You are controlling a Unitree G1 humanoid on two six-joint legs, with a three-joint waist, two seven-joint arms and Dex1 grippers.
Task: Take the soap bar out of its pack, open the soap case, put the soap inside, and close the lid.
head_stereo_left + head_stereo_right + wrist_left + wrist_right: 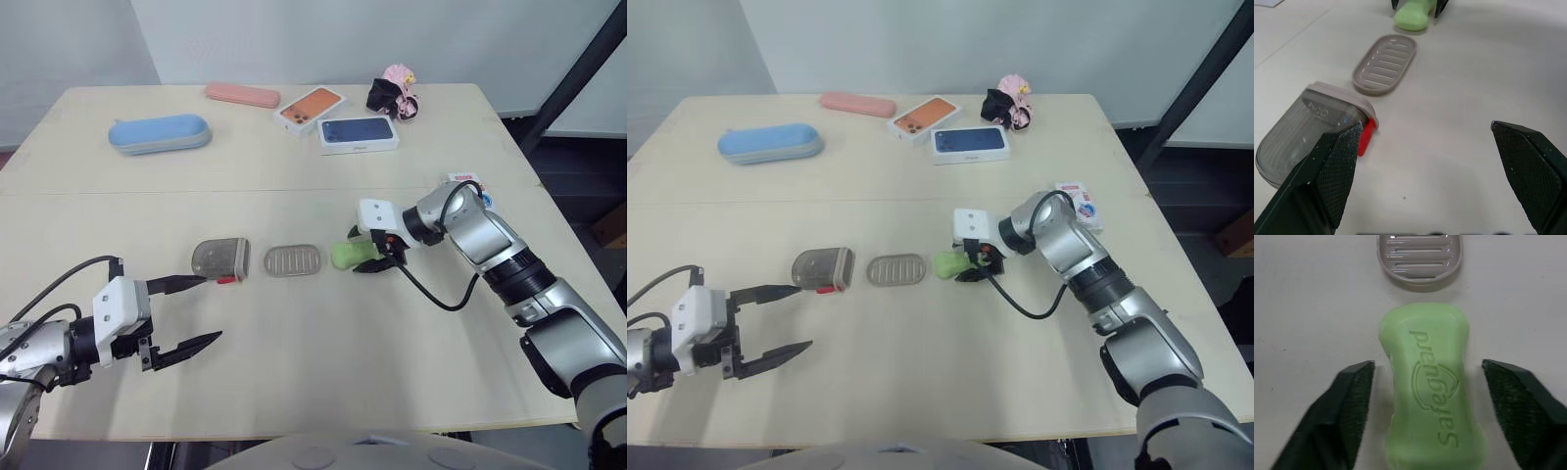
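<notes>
A green soap bar (1427, 382) lies bare on the table, just right of the grey ridged soap tray (293, 260). My right gripper (372, 257) is open, a finger on each side of the soap with a small gap at both. Left of the tray lies the smoky clear case cover (219, 258) with a red latch. My left gripper (209, 309) is open low over the table; its upper fingertip is close to the cover's red latch. The empty soap pack (468, 182) lies behind my right arm.
At the back of the table are a blue oblong case (160, 133), a pink case (242, 95), an orange phone box (311, 108), a dark blue phone box (358, 133) and a pink and black toy (395, 93). The table's right edge is near my right arm.
</notes>
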